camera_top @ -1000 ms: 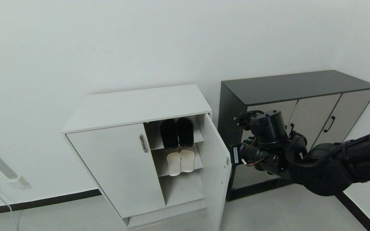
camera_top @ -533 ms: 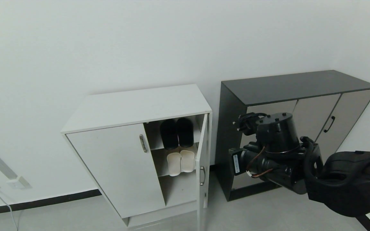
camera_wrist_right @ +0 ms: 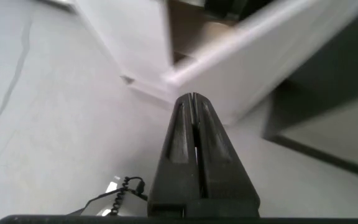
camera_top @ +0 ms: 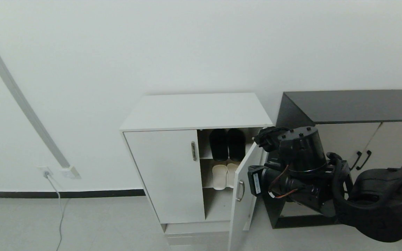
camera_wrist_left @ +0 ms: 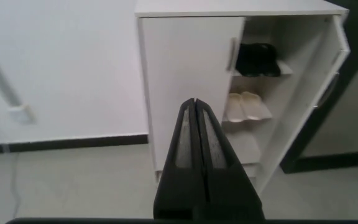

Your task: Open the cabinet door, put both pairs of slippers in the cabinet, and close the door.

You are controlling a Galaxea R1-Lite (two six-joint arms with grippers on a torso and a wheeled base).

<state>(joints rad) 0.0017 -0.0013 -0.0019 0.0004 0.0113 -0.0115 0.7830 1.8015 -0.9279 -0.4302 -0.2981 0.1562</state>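
Observation:
The white cabinet has its left door shut and its right door standing partly open. Inside, a black pair of slippers lies on the top shelf and a cream pair on the shelf below. My right arm is just outside the open door, against its outer face. The right gripper is shut and empty, close to the door's lower edge. My left gripper is shut and empty, held back from the cabinet front, facing the shut left door.
A dark cabinet with grey doors stands right beside the white one, behind my right arm. A wall socket with a hanging cable and a slanted conduit are at the left. Bare floor lies before the cabinet.
The right door has swung from wide open toward shut, with my right arm following behind it. The head camera has shifted, so the cabinet now appears farther right.

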